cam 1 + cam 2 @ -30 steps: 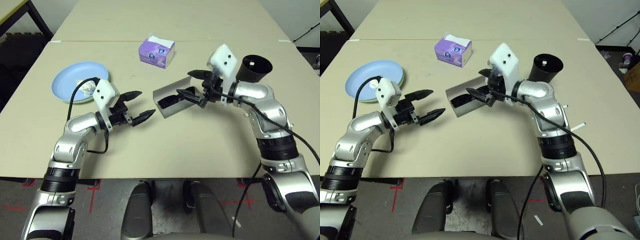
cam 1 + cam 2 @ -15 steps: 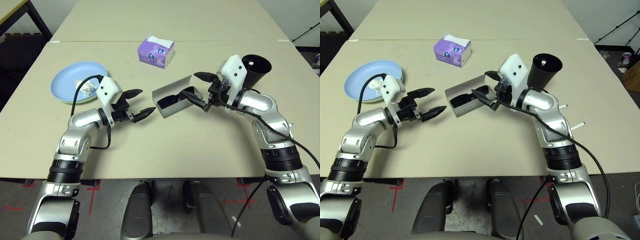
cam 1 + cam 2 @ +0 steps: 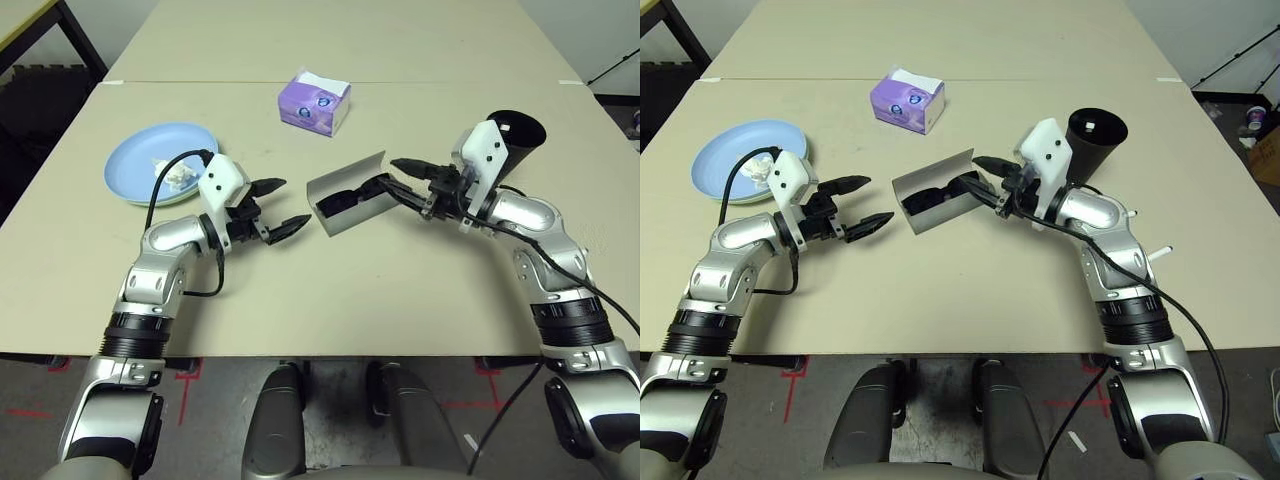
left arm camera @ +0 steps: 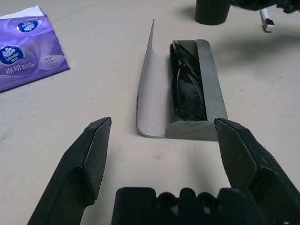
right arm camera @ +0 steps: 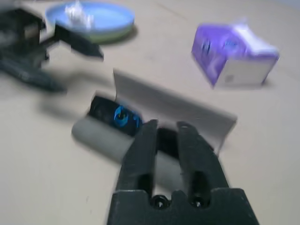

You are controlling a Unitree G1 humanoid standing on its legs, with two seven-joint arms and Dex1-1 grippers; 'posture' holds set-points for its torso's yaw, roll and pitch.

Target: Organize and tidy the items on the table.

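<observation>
The grey glasses case (image 3: pixel 352 214) lies open at the middle of the table (image 3: pixel 330 290), its lid raised, with the black sunglasses (image 4: pixel 187 89) inside. My left gripper (image 3: pixel 297 201) hovers open just left of the case. My right gripper (image 3: pixel 387 172) is at the case's right end, fingers nearly together with nothing between them. The tall black cup (image 3: pixel 517 135) stands behind my right wrist. A light blue plate (image 3: pixel 135 165) rests on a pale green one at the left and carries crumpled white tissue (image 3: pixel 175 172). A white pen (image 3: pixel 1155 252) lies right of my right arm.
The purple tissue box (image 3: pixel 314 102) stands behind the case, near the table's seam (image 3: pixel 200 82). Bare tabletop stretches in front of the case and between my arms.
My right gripper has pulled back to the right, away from the case's inside, and its fingers are closing. My left gripper has shifted slightly and stays open.
</observation>
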